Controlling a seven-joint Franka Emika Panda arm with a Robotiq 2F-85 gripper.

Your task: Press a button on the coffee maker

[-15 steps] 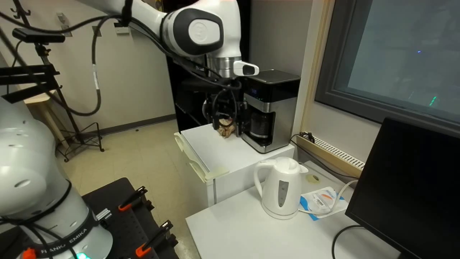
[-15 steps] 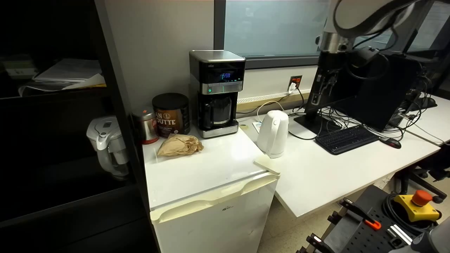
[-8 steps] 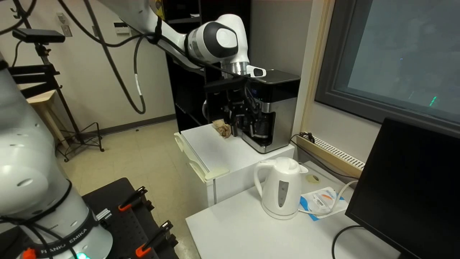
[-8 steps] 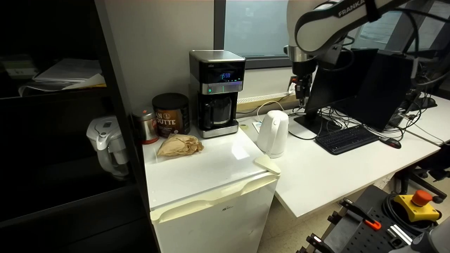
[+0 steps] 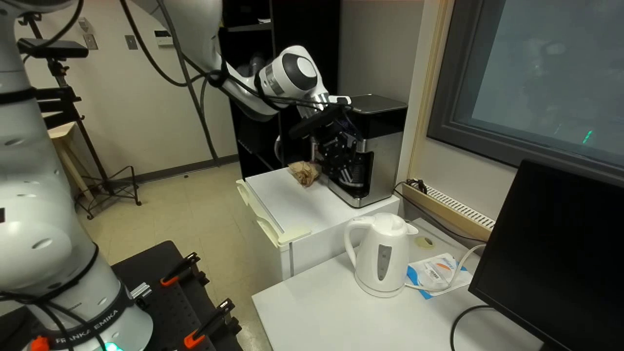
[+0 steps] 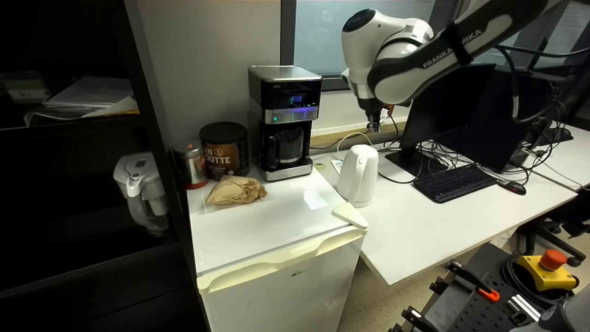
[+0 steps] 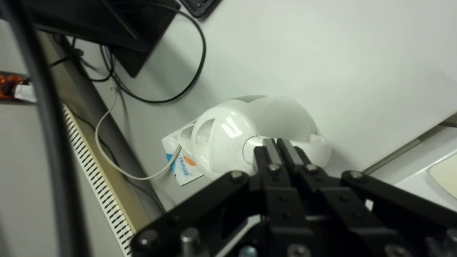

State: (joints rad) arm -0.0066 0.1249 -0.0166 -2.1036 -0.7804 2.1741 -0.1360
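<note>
The hand (image 7: 276,140) is held higher than the kettle (image 6: 357,177), fingers (image 7: 272,151) together with nothing gripped, presumably to offer one firm tip for pressing. Near the kettle, atop the fridge (image 6: 281,221), the coffee maker (image 6: 285,121) is set panel (image 6: 292,114) outward, likely for easy reach.

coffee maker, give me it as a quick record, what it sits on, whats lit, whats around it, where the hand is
item: coffee maker, black and silver
stands on: white mini fridge
lit: blue display, green light
inside: glass carafe
beside it: dark tin, with a crumpled paper bag in front
next surface: white desk, bearing a white kettle
arm end: closed hand, holding nothing, in the air near the white kettle
press: not happening, hand apart from coffee maker
</note>
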